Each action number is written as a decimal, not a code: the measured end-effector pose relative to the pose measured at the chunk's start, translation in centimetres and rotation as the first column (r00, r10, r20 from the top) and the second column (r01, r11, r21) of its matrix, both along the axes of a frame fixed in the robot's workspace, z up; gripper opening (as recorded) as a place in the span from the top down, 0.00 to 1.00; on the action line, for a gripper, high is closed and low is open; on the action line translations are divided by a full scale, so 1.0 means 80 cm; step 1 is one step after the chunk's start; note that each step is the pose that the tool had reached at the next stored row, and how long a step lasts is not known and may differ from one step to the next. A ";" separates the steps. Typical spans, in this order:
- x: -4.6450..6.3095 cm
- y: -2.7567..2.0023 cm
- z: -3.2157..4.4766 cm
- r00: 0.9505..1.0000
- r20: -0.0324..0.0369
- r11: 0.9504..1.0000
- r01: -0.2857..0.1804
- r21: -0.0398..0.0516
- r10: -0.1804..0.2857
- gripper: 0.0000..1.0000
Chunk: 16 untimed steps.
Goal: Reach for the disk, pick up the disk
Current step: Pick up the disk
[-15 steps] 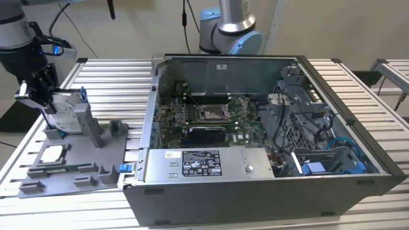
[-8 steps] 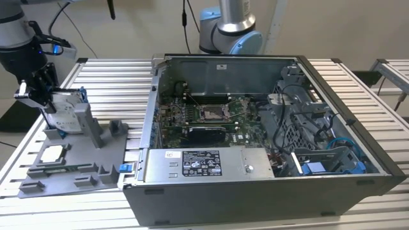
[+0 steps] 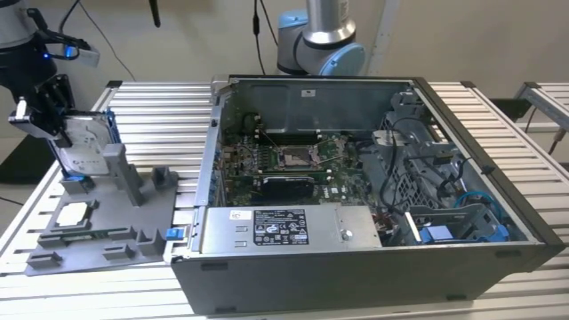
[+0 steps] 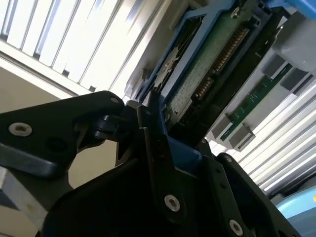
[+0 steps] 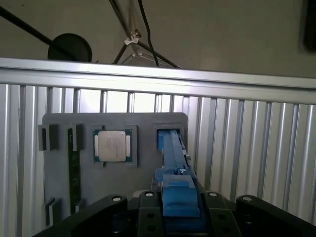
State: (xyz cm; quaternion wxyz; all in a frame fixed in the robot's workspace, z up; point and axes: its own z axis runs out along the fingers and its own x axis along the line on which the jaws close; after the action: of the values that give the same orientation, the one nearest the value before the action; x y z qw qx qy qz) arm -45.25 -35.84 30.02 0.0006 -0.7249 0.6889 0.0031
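Observation:
The disk (image 3: 89,145), silver with a white label and a blue bracket, stands on edge in a slot of the grey holder (image 3: 133,227) at the exterior view's left. My gripper (image 3: 64,137) comes down on its upper edge from the left, with its fingers pressed against both faces. In the first wrist view the disk's blue edge (image 5: 173,148) runs from between the black fingers (image 5: 148,202) down into the holder's slot. In the second wrist view the disk's green circuit-board side (image 4: 207,64) lies beside a finger (image 4: 155,148) that touches the blue frame.
The holder (image 5: 64,123) also carries a square silver chip (image 5: 112,145) and a green memory stick (image 5: 74,163). An open computer case (image 3: 356,280) with a grey labelled box (image 3: 284,227) stands right of the holder on the slatted metal table (image 3: 151,107). An arm base (image 3: 320,40) is behind it.

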 end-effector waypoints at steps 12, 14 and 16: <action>-0.005 -0.0001 0.0497 0.999 0.038 1.000 -0.004 0.000 0.004 1.00; -0.005 -0.0001 0.0572 0.999 0.042 1.000 -0.004 0.000 0.004 1.00; -0.005 -0.0001 0.0652 0.999 0.046 1.000 -0.004 0.000 0.004 1.00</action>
State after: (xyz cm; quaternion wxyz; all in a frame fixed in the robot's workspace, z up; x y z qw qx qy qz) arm -45.62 -35.85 35.24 0.0164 -0.7262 0.6871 -0.0135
